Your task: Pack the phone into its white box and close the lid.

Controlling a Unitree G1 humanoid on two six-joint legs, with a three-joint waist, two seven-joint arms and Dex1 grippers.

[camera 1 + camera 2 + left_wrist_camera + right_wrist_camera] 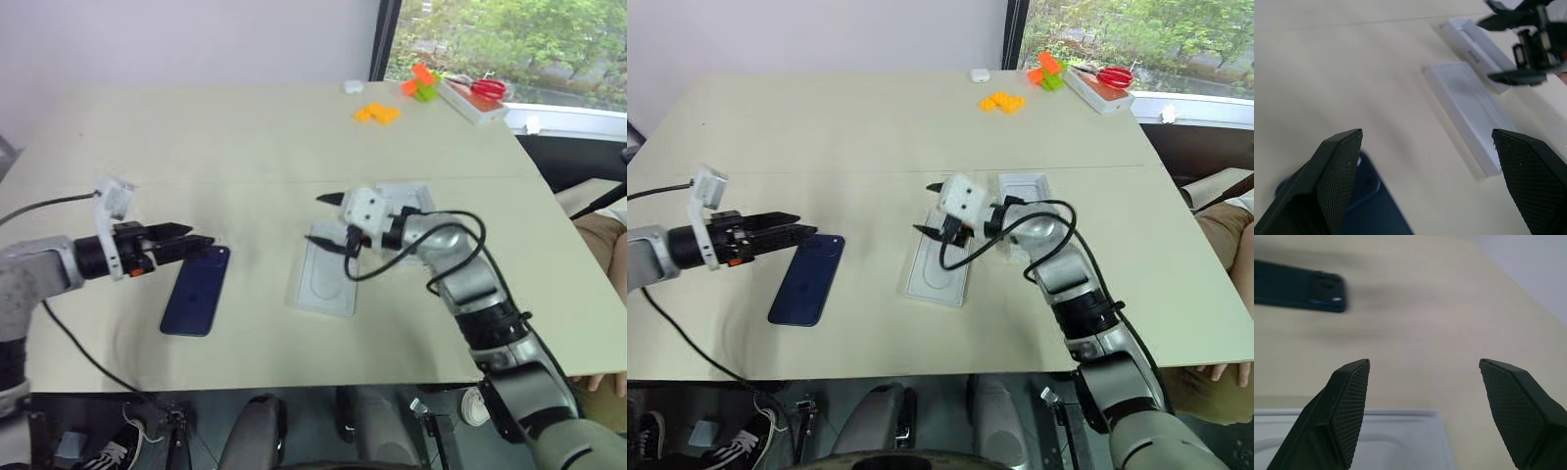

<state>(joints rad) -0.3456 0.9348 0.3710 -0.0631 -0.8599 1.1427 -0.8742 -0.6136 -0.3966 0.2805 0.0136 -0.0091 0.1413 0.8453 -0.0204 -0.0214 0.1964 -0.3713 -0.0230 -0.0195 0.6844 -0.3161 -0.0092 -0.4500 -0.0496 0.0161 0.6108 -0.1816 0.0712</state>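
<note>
The dark blue phone [196, 291] lies flat on the table at the left. My left gripper [201, 237] hovers over the phone's far end, open and holding nothing. A white box part with an oval recess [323, 279] lies in the middle of the table. My right gripper [323, 219] hangs open and empty just above the box part's far end, pointing towards the phone. Behind the right gripper lies a white rimmed tray [1024, 186], partly covered by the wrist. I cannot tell whether it is the white box or the lid.
At the far right are orange blocks [377, 114], an orange and green block [421, 83], a white tray with red scissors [475, 96] and a small white object [353, 86]. A person [600, 235] sits past the table's right edge.
</note>
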